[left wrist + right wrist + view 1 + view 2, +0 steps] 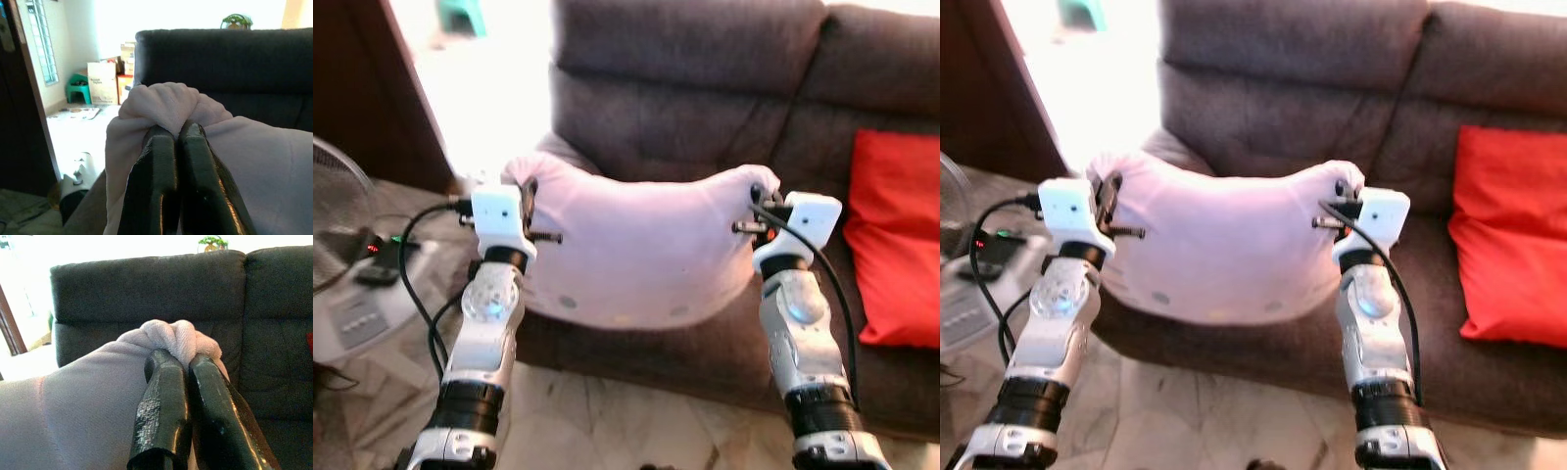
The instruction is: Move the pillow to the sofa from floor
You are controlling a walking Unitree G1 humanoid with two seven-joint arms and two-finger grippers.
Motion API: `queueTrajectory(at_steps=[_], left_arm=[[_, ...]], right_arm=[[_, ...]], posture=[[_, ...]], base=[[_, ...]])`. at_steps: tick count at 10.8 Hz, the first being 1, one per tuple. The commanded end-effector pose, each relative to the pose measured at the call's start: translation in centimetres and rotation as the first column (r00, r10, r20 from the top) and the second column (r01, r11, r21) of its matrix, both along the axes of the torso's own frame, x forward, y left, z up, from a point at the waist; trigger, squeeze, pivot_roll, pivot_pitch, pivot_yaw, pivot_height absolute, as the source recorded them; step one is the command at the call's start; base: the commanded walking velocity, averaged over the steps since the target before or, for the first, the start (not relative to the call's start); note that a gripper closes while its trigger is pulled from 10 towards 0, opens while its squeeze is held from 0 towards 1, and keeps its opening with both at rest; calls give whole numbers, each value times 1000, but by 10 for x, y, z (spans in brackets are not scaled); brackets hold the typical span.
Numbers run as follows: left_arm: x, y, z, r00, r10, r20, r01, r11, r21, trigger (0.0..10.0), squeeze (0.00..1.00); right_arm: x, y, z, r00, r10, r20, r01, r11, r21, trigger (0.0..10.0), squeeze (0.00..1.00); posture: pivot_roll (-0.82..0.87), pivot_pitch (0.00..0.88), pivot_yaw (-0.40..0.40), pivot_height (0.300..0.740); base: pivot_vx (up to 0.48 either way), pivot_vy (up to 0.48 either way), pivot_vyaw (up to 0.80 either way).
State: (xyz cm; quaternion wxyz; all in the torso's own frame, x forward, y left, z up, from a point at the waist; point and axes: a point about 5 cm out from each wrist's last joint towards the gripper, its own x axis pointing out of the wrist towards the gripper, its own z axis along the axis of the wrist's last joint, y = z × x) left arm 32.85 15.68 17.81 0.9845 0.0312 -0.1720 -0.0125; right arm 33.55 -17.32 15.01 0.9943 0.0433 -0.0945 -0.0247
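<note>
A pale pink pillow [636, 255] hangs stretched between my two arms, in front of the dark grey sofa [705, 108] and above its seat edge. My left gripper [527, 191] is shut on the pillow's left corner, and the bunched cloth [164, 100] bulges past its fingertips. My right gripper [762, 196] is shut on the right corner, with a knot of fabric [171, 338] pinched between its black fingers [164, 401]. The pillow sags in the middle, clear of the floor.
A red cushion [899, 235] leans on the sofa's right seat. At the left stand a white fan [342, 255] and a device with cables on the floor. The marble floor [607, 421] lies below. Bright light comes from the doorway at the back left.
</note>
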Motion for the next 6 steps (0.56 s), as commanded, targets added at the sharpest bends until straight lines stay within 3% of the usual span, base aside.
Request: queueTrajectory(at_steps=[1,5,6], left_arm=[[2,5,11,999,17,44,-17,1000,-2,10000,0],[2,7,14,998,26,59,-26,1000,1,10000,0],[2,7,14,998,28,59,-28,1000,1,10000,0]], right_arm=[[3,-3,10,999,-17,38,17,1000,-1,10000,0],[3,-2,11,999,-8,38,8,1000,1,10000,0],[3,-2,10,999,-8,37,8,1000,3,10000,0]], posture=[[88,60,-59,740],[89,65,-61,740],[90,66,-62,740]], base=[[0,0,-631],[0,0,-631],[251,0,-631]])
